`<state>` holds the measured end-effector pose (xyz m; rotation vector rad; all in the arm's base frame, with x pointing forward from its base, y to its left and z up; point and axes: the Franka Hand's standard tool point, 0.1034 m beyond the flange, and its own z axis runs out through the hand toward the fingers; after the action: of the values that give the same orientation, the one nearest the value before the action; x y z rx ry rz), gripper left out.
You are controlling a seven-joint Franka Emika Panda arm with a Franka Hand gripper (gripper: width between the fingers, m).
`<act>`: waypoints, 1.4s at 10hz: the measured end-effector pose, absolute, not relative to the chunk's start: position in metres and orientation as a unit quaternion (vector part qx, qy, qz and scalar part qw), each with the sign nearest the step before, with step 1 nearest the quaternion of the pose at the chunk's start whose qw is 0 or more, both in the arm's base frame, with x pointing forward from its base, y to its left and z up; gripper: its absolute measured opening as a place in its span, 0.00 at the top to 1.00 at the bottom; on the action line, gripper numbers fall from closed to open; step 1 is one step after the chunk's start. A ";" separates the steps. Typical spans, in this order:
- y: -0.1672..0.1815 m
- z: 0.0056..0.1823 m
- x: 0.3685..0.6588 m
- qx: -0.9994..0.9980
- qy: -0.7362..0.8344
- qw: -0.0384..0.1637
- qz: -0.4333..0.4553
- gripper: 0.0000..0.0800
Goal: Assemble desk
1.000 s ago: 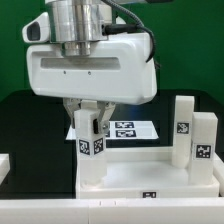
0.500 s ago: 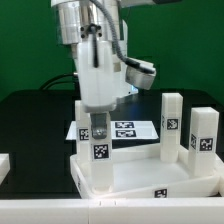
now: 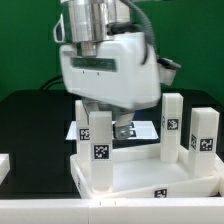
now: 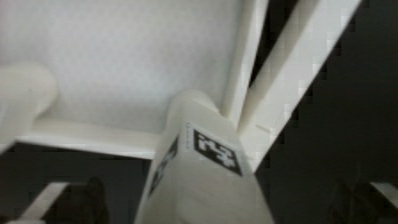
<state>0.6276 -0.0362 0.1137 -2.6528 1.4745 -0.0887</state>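
The white desk tabletop (image 3: 150, 178) lies on the black table with its rim up. Two white legs (image 3: 100, 150) with black-and-white tags stand upright in their corner sockets on the exterior view's left. Two more legs (image 3: 172, 125) (image 3: 203, 140) stand upright at the right side. My gripper (image 3: 105, 125) hangs over the top of one left leg with a finger on either side. In the wrist view the leg (image 4: 214, 160) runs up between the dark fingers (image 4: 50, 200), with a gap on each side. The jaws stand open around it.
The marker board (image 3: 140, 128) lies flat behind the tabletop, partly hidden by my hand. A white piece (image 3: 4, 165) shows at the exterior view's left edge. A green wall stands behind the table.
My hand has turned about its vertical axis over one left leg, from broadside to narrow and back to broadside. The tabletop and the leg have shifted slightly.
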 end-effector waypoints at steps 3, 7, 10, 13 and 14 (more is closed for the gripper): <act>-0.032 0.114 0.622 -0.937 0.345 0.044 -0.019 0.19; -0.032 0.115 0.625 -0.998 0.054 0.005 -0.032 0.19; -0.033 0.114 0.625 -0.996 0.082 0.006 -0.032 0.45; -0.035 0.114 0.624 -0.975 0.218 0.009 -0.030 0.64; -0.035 0.113 0.624 -0.949 0.313 0.011 -0.028 0.64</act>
<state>0.6237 -0.0349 0.1127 -2.9617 0.9782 -0.0876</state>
